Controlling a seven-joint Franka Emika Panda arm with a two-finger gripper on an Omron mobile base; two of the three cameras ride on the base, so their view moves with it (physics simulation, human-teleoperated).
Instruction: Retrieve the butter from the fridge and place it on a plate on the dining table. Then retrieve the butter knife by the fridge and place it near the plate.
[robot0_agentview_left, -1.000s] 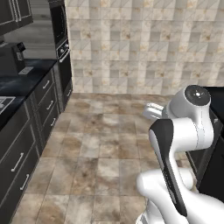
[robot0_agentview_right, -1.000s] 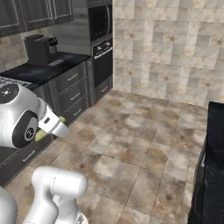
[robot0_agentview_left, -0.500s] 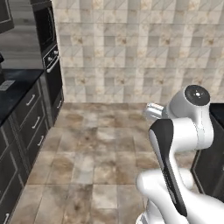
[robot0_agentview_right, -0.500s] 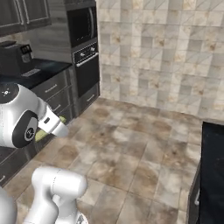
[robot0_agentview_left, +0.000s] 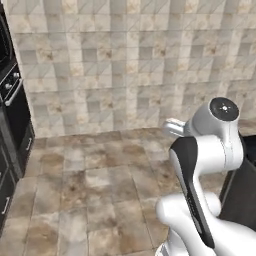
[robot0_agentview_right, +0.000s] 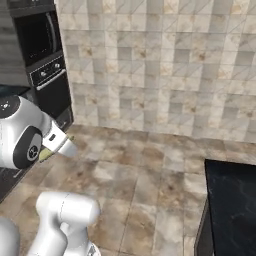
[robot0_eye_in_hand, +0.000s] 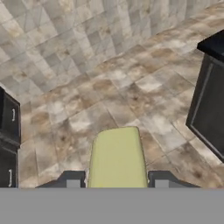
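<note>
Pale yellow butter (robot0_eye_in_hand: 117, 157) sits clamped lengthwise between the two dark fingertips of the end effector (robot0_eye_in_hand: 117, 180), carried above a brown stone-tiled floor (robot0_eye_in_hand: 131, 92); a corner of the black marble desk (robot0_eye_in_hand: 214, 43) with its grey base rises at the hand view's right; beyond stands a beige tiled wall (robot0_agentview_left: 130, 60); a black built-in oven (robot0_agentview_right: 47, 75) stands at the left of the right base view.

A beige tiled wall (robot0_agentview_left: 125, 65) rises behind a brown stone-tile floor (robot0_agentview_left: 95, 190), with dark cabinets (robot0_agentview_right: 47, 75) at the left.
</note>
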